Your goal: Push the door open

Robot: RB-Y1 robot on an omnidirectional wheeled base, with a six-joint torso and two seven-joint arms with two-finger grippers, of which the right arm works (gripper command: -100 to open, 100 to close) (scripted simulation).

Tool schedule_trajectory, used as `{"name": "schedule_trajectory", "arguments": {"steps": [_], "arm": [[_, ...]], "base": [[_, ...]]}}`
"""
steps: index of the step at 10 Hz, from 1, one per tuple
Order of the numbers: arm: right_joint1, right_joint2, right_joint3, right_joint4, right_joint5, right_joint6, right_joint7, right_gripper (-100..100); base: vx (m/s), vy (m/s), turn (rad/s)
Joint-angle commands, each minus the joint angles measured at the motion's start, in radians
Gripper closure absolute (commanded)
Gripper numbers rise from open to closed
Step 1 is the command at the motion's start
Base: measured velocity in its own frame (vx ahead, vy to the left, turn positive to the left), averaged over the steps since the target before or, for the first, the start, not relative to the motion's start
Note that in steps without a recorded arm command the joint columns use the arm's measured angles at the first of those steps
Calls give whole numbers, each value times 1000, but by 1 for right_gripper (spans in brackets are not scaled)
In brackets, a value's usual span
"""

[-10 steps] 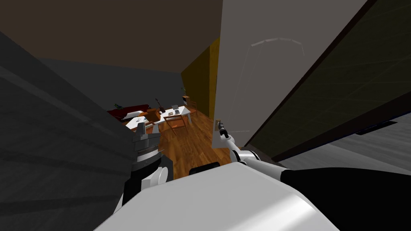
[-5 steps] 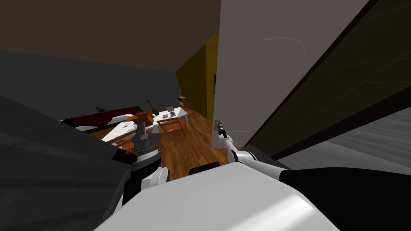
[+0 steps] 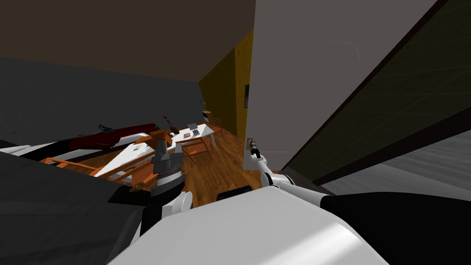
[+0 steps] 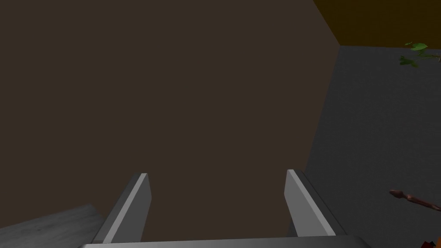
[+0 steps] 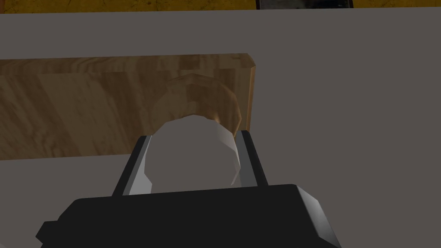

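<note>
A: right gripper [image 5: 194,136] status?
B: Clamped on the knob [image 5: 189,165], one finger pressed against each side. The knob is plain grey and rounded.
A: What's behind it?
B: A short wood neck, then a wood plate [image 5: 86,107] flat on the door [image 5: 344,107]. The knob sits near the plate's end.
A: Where is that in the head view?
B: Just right of centre, low. The arm reaches up and to the left from the lower right and its tip meets the door's free edge there.
A: And the door itself?
B: A grey slab that fills the upper right from that edge upward. It's swung off the frame [image 3: 368,83], the dark diagonal band on its right. There's an open gap left of the edge, with a room visible through it.
A: left gripper [image 4: 216,172]?
B: Left of centre in the head view, pointing up. Fingers are spread apart with nothing between them.
A: Anything further out?
B: A wood floor [image 3: 216,170] through the gap. A white table [image 3: 198,133] with a chair [image 3: 200,146] is at centre and a dark red sofa [image 3: 115,135] is at mid left. Behind them a yellow wall [image 3: 225,92] runs beside the door edge.
</note>
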Motion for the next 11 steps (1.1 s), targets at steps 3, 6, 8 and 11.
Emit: {"name": "schedule_trajectory", "arguments": {"steps": [3, 6, 8, 11], "arm": [[-5, -25, -38, 8, -11, -10, 14, 100], [-4, -27, -44, 7, -12, -10, 16, 100], [-1, -36, -66, 5, -19, -9, 22, 100], [3, -42, -96, 1, -27, -8, 31, 100]], "base": [[186, 63, -58], [81, 36, -9], [120, 83, -57], [185, 80, -69]]}}
